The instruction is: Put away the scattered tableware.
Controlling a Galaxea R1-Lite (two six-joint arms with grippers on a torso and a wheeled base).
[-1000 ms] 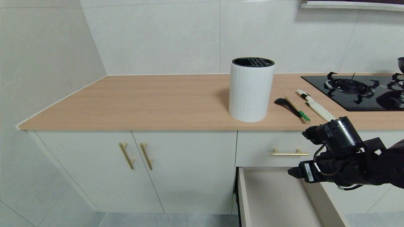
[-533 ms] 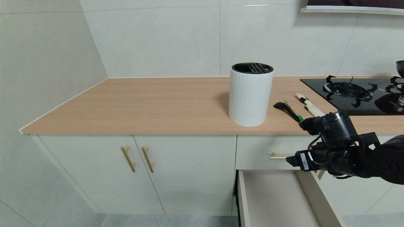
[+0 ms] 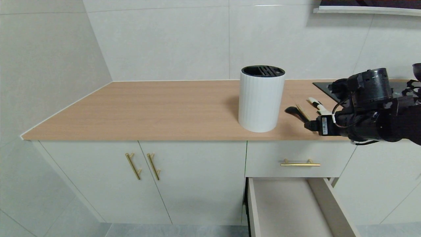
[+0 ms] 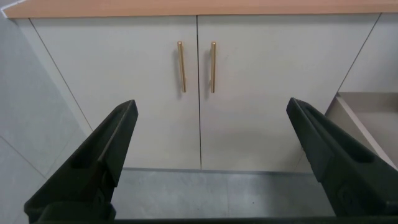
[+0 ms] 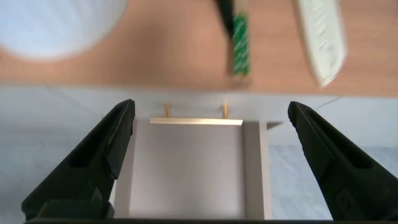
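A white ribbed holder [image 3: 261, 98] with a black slotted top is seen upright on the wooden countertop [image 3: 158, 108]. Just to its right, a black spoon [image 3: 292, 111], chopsticks [image 3: 302, 112] and a white utensil [image 3: 317, 105] are laid side by side near the front edge. The right gripper [image 3: 309, 125] is held over their near ends. A black hob [image 3: 324, 86] is partly hidden behind the arm. Below, an open drawer [image 3: 283, 207] is seen under a closed drawer [image 3: 300, 154] with a gold handle.

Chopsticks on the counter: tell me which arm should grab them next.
Right. The right gripper hovers open at the edge of the counter, close to the chopsticks. The left gripper sits low, facing the cabinet doors.
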